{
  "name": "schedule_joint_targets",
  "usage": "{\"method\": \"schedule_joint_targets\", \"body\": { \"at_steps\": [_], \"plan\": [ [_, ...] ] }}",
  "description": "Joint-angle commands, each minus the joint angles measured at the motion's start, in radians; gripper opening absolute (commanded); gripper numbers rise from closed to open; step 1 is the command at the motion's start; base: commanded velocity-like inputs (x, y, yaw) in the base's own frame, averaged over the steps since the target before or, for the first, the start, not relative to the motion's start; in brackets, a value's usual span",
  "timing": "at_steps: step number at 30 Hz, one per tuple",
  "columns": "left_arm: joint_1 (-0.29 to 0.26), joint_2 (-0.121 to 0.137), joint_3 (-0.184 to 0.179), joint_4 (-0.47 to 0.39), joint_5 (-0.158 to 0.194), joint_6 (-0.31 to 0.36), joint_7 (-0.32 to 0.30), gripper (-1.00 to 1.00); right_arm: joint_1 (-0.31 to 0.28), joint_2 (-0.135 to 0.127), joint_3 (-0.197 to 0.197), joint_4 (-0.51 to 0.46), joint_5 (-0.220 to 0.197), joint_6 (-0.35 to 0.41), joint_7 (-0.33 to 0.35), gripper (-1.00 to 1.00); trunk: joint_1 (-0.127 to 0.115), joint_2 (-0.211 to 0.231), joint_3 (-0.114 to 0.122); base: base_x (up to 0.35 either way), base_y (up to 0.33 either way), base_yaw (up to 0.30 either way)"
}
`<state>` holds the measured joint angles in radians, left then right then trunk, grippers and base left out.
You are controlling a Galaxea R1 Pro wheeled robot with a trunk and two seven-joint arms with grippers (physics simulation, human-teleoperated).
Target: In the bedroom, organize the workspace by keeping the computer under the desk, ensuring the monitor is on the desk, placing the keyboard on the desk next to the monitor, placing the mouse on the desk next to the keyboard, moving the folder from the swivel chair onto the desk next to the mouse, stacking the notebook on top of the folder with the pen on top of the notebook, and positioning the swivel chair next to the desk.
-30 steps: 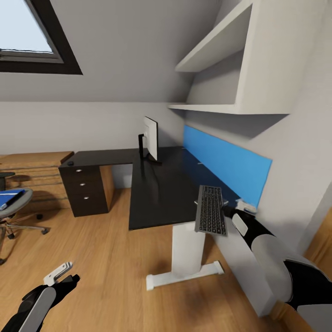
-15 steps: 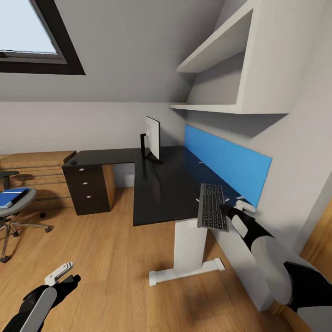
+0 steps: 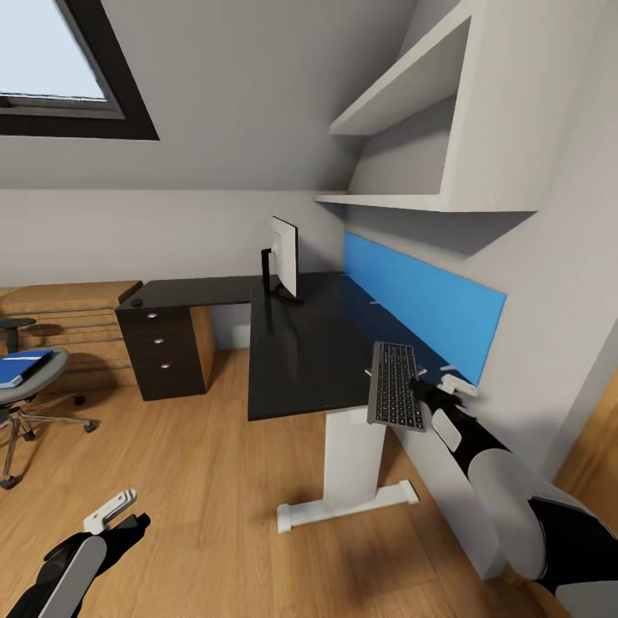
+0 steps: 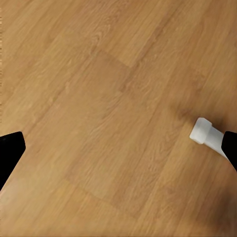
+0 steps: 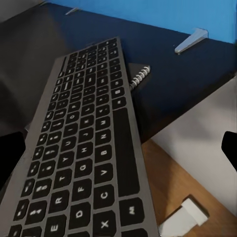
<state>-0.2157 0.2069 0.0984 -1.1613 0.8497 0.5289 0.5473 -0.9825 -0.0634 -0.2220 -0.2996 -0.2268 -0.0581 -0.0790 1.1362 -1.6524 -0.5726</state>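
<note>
The right gripper [image 3: 422, 396] is open and empty by the keyboard [image 3: 396, 396], which lies on the counter's [image 3: 300, 352] near corner, at 5 o'clock from the monitor [image 3: 281, 256]. The left gripper [image 3: 116, 512] is hanging over the floor [image 4: 108, 113], fingers spread.

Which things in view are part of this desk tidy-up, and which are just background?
Job items:
keyboard on the desk's near corner
desk
monitor
swivel chair with blue folder on its seat
spiral notebook on the desk

Background:
wooden dresser
wall shelves
skylight
left gripper, open over the floor
</note>
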Motion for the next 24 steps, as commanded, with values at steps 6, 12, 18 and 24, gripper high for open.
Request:
{"method": "schedule_joint_targets", "body": {
  "at_steps": [6, 12, 18, 24],
  "plan": [
    [-0.001, 0.000, -0.011, 0.000, 0.009, 0.002, 0.008, 1.00, 0.044, 0.011, 0.003, -0.061, -0.014, -0.043, -0.001, 1.00, 0.000, -0.001, -0.001, 0.000, 0.000, 0.000],
    [-0.001, 0.000, -0.028, 0.001, 0.009, 0.001, 0.008, 1.00, 0.304, 0.070, 0.004, -0.485, -0.013, -0.045, -0.003, 1.00, 0.000, -0.001, -0.001, 0.000, 0.000, 0.000],
    [-0.001, 0.000, -0.031, 0.001, 0.009, 0.002, 0.008, 1.00, 0.477, 0.106, 0.006, -0.737, -0.014, -0.044, -0.003, 1.00, 0.000, -0.001, -0.001, 0.000, 0.000, 0.000],
    [-0.001, 0.000, -0.033, 0.002, 0.009, 0.002, 0.008, 1.00, 0.520, 0.118, 0.007, -0.791, -0.030, -0.043, -0.002, 1.00, 0.000, -0.001, -0.001, -0.057, 0.000, 0.000]
  ]
}}
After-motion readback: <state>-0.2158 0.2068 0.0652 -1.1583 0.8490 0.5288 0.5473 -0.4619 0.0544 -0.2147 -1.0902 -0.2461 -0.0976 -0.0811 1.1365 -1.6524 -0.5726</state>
